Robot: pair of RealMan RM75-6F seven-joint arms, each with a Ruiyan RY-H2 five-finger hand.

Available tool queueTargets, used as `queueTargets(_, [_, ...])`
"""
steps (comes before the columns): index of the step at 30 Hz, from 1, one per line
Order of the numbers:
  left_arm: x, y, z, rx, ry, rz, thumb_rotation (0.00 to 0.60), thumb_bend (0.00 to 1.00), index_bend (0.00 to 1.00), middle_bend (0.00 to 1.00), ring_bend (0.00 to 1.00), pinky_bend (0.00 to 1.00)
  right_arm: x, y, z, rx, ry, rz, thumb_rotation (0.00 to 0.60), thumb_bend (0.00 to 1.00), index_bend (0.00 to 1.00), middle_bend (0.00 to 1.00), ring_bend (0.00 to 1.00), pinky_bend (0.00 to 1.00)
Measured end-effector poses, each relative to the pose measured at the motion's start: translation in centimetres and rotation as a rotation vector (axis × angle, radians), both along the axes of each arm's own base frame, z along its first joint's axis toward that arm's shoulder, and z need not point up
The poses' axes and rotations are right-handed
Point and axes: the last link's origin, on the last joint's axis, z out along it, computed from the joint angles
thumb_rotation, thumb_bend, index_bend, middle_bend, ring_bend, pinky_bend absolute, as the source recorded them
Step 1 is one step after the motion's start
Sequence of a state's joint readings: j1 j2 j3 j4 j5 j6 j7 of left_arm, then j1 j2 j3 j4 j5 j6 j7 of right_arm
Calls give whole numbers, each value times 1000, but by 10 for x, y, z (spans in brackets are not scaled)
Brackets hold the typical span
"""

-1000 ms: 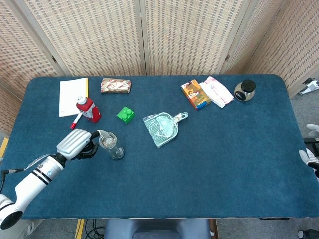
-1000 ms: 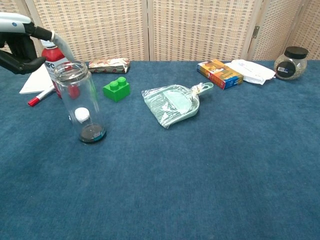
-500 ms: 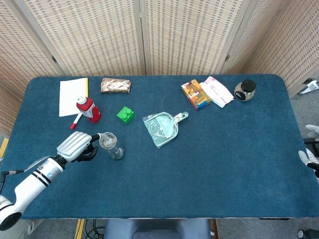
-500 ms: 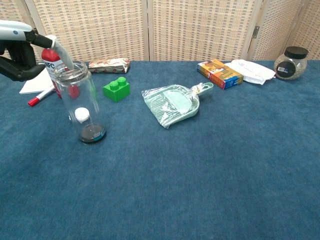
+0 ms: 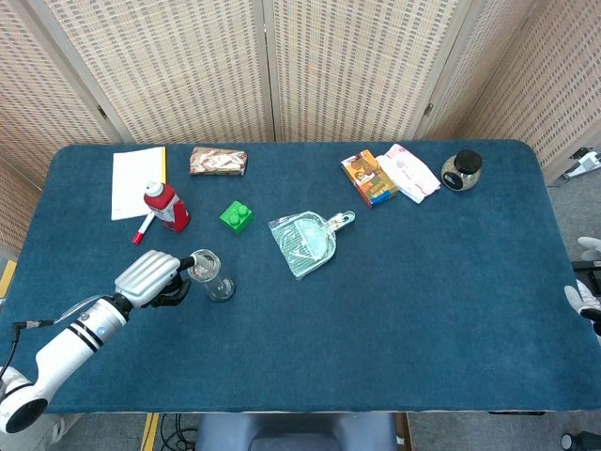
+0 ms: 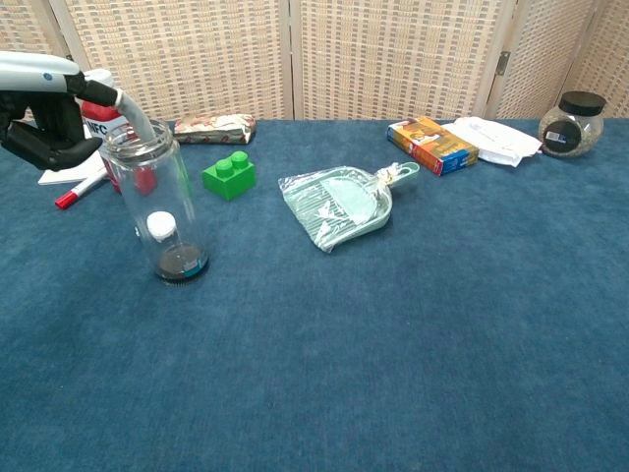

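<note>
One clear glass jar (image 6: 164, 203) stands upright on the blue felt counter (image 5: 423, 301), just in front of the red bottle (image 5: 166, 206), with a small white-capped object (image 6: 161, 227) at its bottom; your left hand (image 5: 147, 277) sits beside it with one of its fingers (image 6: 133, 111) hooked over the open rim, the rest curled and grasping nothing. Judge the jar as rigid, smooth, slippery and breakable, so take hold around the cylindrical wall below the threaded neck. Your right hand (image 5: 584, 301) shows only at the counter's edge, and you cannot tell how its fingers lie.
</note>
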State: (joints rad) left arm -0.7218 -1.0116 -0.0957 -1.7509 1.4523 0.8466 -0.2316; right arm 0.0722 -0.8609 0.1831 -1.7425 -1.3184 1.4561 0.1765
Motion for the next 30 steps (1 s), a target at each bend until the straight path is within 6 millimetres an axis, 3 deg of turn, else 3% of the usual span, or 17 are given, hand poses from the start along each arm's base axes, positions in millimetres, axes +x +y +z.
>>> queueTargets(30, [0, 1, -9, -25, 23, 8, 600, 656, 282, 1000, 999, 1000, -2, 2, 1, -6, 0, -6, 600, 252, 262, 372, 242, 334])
